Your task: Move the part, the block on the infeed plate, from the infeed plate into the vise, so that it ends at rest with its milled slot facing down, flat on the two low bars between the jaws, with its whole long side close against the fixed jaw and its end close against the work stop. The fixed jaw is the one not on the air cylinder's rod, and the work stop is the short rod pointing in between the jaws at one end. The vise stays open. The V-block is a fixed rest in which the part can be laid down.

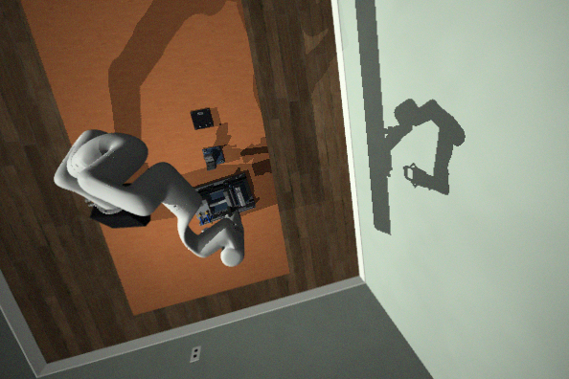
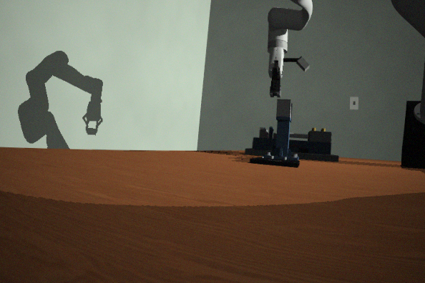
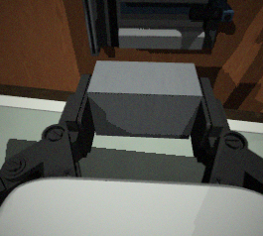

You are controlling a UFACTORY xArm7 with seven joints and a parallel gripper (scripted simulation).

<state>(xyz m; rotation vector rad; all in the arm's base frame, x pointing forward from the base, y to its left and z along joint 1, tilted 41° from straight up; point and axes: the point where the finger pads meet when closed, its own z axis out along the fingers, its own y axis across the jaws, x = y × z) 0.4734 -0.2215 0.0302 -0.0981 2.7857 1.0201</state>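
Gripping the part [image 3: 144, 94], tool [image 3: 145, 116] unlabelled

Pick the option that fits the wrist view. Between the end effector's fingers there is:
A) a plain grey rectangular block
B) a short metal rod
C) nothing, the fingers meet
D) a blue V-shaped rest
A: in the wrist view the grey rectangular block fills the gap of the end effector, with a dark finger pressed against each of its side faces.
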